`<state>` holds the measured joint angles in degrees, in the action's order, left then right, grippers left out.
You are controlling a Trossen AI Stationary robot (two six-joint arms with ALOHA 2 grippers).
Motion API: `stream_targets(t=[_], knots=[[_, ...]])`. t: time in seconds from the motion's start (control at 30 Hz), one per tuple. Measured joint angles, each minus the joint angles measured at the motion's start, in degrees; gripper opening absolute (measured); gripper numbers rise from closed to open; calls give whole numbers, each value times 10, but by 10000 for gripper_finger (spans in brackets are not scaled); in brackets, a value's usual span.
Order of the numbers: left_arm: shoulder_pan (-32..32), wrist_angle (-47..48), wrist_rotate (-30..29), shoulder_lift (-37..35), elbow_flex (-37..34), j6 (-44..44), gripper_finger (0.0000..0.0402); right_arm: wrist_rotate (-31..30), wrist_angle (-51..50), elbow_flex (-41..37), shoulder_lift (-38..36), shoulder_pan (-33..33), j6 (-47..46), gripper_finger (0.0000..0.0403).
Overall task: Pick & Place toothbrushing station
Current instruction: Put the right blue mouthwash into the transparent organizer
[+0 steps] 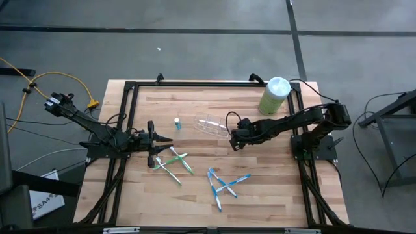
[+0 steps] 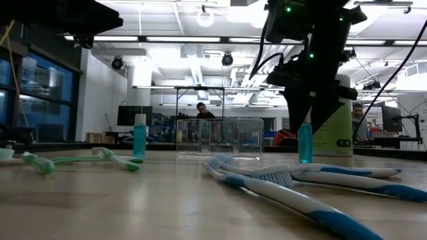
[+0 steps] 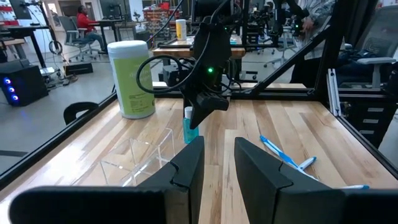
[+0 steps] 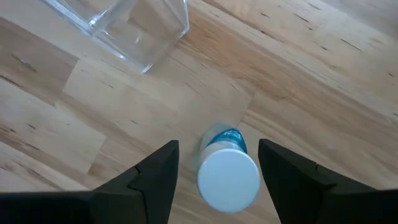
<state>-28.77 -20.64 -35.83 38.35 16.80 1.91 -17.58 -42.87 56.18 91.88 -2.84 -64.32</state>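
A small blue tube with a white cap on top stands upright on the wooden table. My right gripper (image 4: 217,146) hangs over it, pointing steeply down, open, one finger on each side of the tube; I see no touch. The clear plastic box with compartments stands upright just left of it. A second tube (image 1: 177,121) stands farther left. Green-white toothbrushes (image 1: 172,162) and blue-white toothbrushes (image 1: 221,182) lie flat nearer the front. My left gripper (image 3: 217,146) waits level at the table's left, its fingers a little apart with nothing between them.
A large pale green canister (image 1: 274,96) with a white top stands at the table's far right corner. A black frame (image 1: 130,88) runs round the table's edges. Bare wood lies between the box and the toothbrushes.
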Motion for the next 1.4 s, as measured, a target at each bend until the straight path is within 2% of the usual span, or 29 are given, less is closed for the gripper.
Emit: stream_targets(t=[0.73, 1.2, 1.4], knots=[[0, 0, 0, 0, 0, 0, 85, -2, 0, 0, 0, 0, -5, 211], [0, 0, 0, 0, 0, 0, 85, -2, -3, -1, -10, 0, -1, 115], [0, 0, 0, 0, 0, 0, 85, -3, -3, -1, -20, 0, 2, 91]])
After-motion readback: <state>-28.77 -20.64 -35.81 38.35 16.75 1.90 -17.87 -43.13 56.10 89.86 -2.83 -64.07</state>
